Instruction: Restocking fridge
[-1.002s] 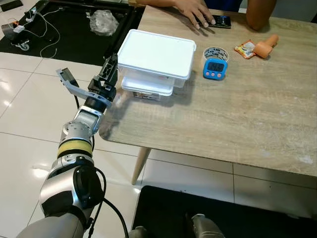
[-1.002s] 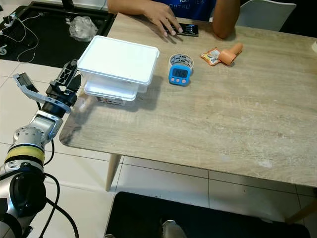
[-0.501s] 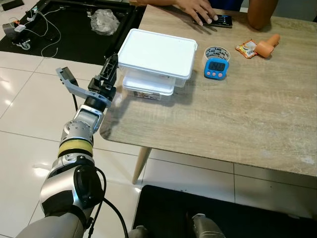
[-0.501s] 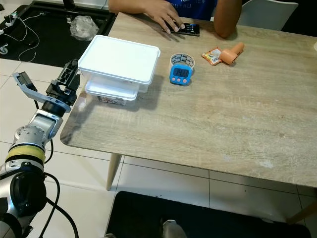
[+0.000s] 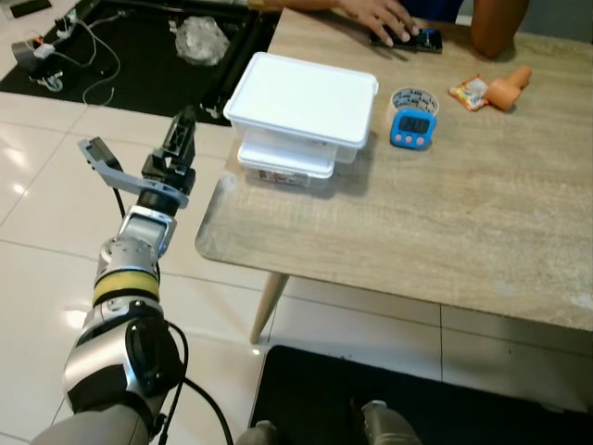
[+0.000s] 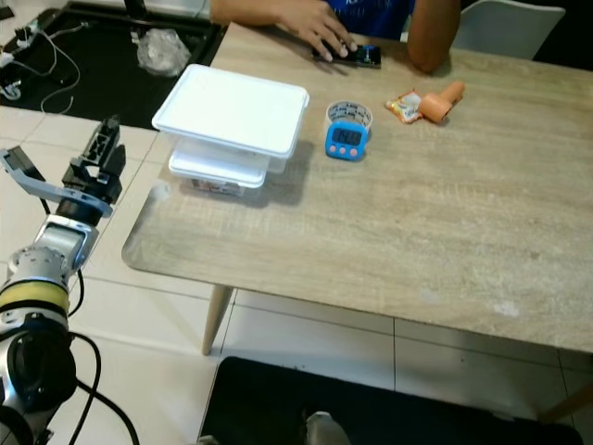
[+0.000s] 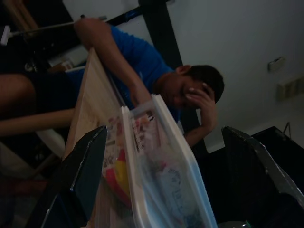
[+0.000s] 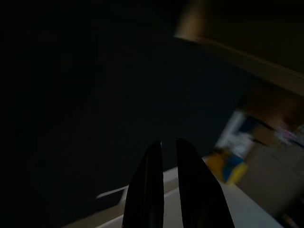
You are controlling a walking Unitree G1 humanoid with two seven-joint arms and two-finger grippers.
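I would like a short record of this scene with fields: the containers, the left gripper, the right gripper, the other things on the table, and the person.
containers: two stacked white containers near the table's left corner, the larger on top
left gripper: left gripper open, raised beside the table's left edge, apart from the containers, pointing toward them
right gripper: right gripper shut, moving in a dark view
other things: blue timer, roll of tape behind it, orange object, snack packet
person: hand on a phone at the far edge
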